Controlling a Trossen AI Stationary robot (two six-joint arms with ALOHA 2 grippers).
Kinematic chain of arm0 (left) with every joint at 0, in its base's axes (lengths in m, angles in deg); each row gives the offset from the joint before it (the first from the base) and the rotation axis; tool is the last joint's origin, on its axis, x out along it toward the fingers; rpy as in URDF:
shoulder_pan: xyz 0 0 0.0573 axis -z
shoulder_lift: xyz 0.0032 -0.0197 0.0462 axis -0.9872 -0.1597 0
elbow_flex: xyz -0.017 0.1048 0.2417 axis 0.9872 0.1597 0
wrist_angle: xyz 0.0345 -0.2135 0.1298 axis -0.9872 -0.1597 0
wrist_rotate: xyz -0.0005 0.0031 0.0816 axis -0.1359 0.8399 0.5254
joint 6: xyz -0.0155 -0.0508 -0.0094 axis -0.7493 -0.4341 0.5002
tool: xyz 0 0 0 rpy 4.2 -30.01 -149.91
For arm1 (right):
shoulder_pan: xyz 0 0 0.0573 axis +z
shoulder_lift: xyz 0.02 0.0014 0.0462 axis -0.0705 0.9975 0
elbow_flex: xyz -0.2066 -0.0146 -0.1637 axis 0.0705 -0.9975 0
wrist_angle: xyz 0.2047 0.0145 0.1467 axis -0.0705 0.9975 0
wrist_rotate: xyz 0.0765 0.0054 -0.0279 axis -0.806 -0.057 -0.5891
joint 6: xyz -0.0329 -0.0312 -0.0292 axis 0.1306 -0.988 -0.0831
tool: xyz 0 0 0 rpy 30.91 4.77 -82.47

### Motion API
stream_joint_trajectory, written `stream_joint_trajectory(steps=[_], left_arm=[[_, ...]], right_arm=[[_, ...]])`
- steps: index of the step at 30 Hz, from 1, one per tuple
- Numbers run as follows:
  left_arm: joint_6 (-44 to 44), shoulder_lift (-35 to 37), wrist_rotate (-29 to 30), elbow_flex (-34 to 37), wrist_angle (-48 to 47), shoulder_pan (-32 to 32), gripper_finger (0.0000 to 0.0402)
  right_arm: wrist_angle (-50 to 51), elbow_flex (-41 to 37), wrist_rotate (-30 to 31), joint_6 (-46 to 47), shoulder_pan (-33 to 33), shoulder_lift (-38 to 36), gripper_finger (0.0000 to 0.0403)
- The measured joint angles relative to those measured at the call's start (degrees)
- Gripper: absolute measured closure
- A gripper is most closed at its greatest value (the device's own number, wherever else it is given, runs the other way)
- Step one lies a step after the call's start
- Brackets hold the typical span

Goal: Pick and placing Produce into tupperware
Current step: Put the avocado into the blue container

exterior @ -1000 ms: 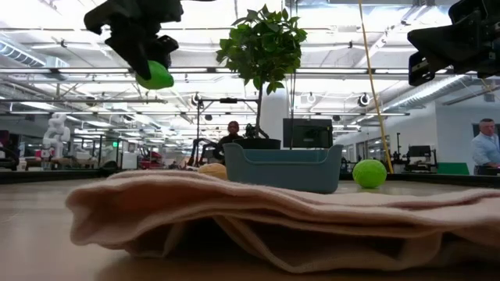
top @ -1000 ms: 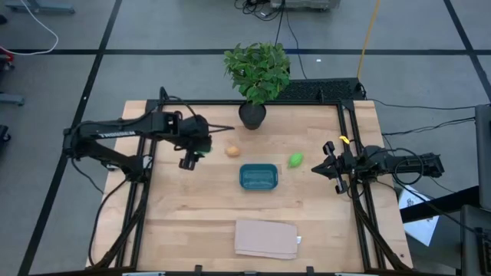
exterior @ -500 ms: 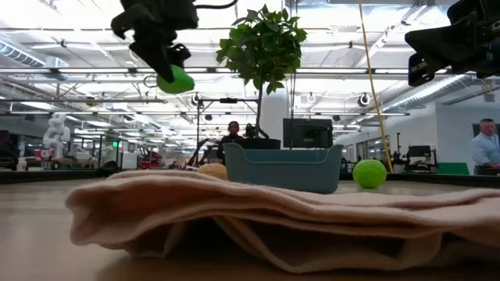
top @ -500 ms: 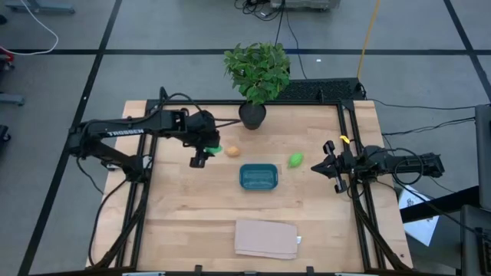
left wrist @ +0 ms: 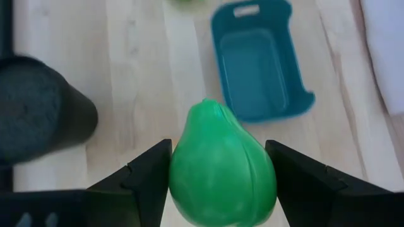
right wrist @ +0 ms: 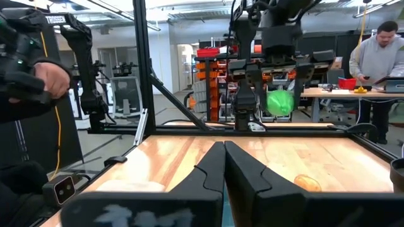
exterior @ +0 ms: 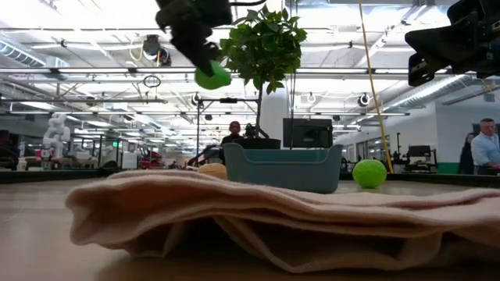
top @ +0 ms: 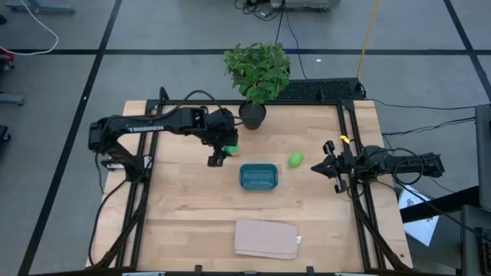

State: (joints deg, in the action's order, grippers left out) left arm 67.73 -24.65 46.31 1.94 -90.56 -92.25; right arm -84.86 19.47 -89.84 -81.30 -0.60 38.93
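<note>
Carried fruit: a bright green pear-shaped piece (left wrist: 222,165), clamped between the fingers of the left gripper (top: 222,150) and lifted well clear of the table, above the back half, a little left of the blue tub
Blue tub: the teal container (top: 258,177) sits near the table's middle, empty as far as the left wrist view shows, its handle end toward the table's right edge
Other fruit: a second green piece (top: 295,160) lies on the wood just right of the tub; an orange-tan piece (exterior: 211,168) rests behind the tub's left end in the low view, hidden under the arm from above
Left gripper: grasping the green piece across its fat belly, fingers on opposite sides, stem end pointing forward
Right gripper: the right gripper (top: 331,166) is clenched on nothing, waiting near the right edge
Handling: likely a light, hard, smooth plastic toy; the rounded skin may slip, so a hold on the widest part looks safest; it could roll once let go, so a low drop inside the tub suits it
Surroundings: a potted plant (top: 257,75) stands at the back edge; a folded tan cloth (top: 266,238) lies near the front edge
</note>
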Motion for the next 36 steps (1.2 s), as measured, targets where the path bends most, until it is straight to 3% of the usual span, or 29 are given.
stream_joint_trajectory(steps=[6,17,24,28,36], left_arm=[[1.0,-5.2,-2.8,-5.7,-0.2,0.3,0.016],[0.6,-12.7,-2.9,-14.1,0.0,3.4,0.016],[-4.1,-15.1,-2.9,-14.7,0.5,5.1,0.016],[-9.2,-16.3,0.2,-14.8,1.6,6.4,0.016],[-11.6,-17.3,1.7,-14.7,3.6,9.6,0.016]], right_arm=[[0.0,0.0,0.0,0.0,0.0,0.0,0.0403],[0.0,0.0,0.0,0.0,0.0,0.0,0.0403],[0.0,0.0,0.0,0.0,0.0,0.0,0.0403],[0.0,0.0,0.0,0.0,0.0,0.0,0.0403],[-0.4,0.0,0.0,0.0,0.0,0.0,0.0403]])
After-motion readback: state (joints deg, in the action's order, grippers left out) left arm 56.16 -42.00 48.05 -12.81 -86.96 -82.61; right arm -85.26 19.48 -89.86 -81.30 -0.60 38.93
